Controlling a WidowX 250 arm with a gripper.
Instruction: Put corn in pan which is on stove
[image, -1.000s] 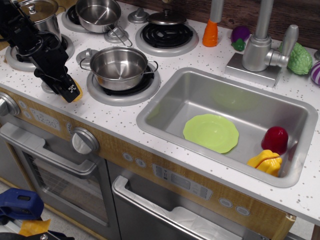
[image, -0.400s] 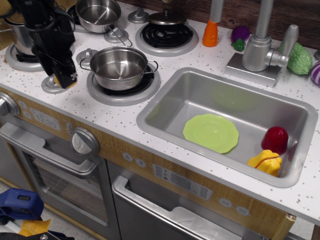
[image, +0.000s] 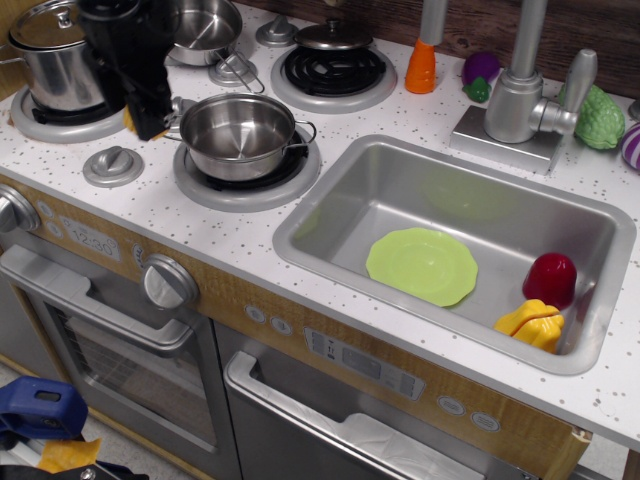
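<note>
My black gripper (image: 148, 122) hangs just left of the steel pan (image: 238, 135), which sits empty on the front right burner of the stove (image: 240, 178). It is shut on the corn (image: 129, 121). Only a small yellow sliver of the corn shows at the left edge of the fingers. The gripper is held above the white speckled cooktop, close to the pan's left handle.
A lidded steel pot (image: 55, 60) stands on the left burner and a second pan (image: 195, 25) at the back. A stove knob sits on the counter. The sink (image: 330, 190) holds a green plate (image: 422, 265), a red toy (image: 550, 280) and a yellow lobed toy (image: 530, 325).
The gripper has risen from the counter's front left with the corn and moved back and to the right, up beside the pan. The stove knob is now uncovered.
</note>
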